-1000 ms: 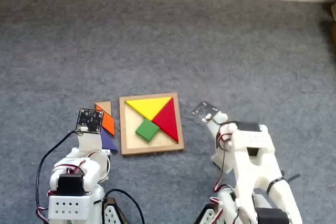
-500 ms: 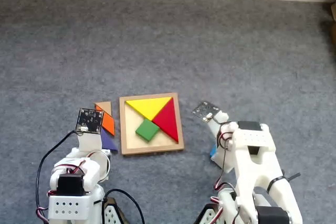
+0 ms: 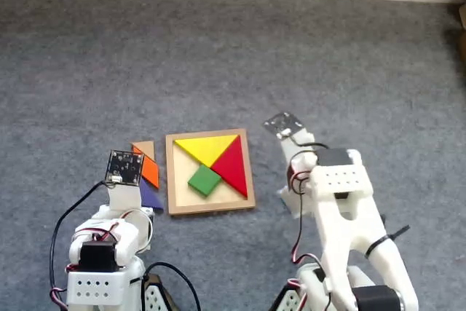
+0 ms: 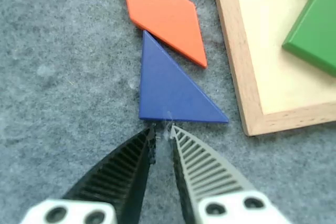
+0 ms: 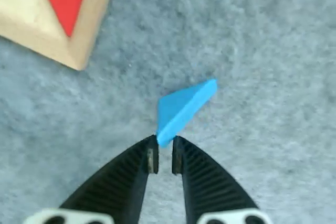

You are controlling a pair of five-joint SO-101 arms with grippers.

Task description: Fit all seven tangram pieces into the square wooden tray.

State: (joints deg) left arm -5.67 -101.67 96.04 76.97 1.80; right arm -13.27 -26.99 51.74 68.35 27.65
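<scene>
The left arm (image 3: pixel 109 242) sits folded and low, with its wrist tipped downward. The left gripper (image 4: pixel 161 131) has one black finger and one grey finger, and its jaws are drawn almost together with only a thin slit between the tips. The right arm (image 3: pixel 348 213) stretches farther forward, its wrist also pitched down. The right gripper (image 5: pixel 164 149), both fingers black, pinches one corner of the light blue triangle (image 5: pixel 184 106).

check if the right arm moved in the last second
yes, the right arm went forward alongside the wooden tray, its wrist now level with the tray's far rim
</scene>
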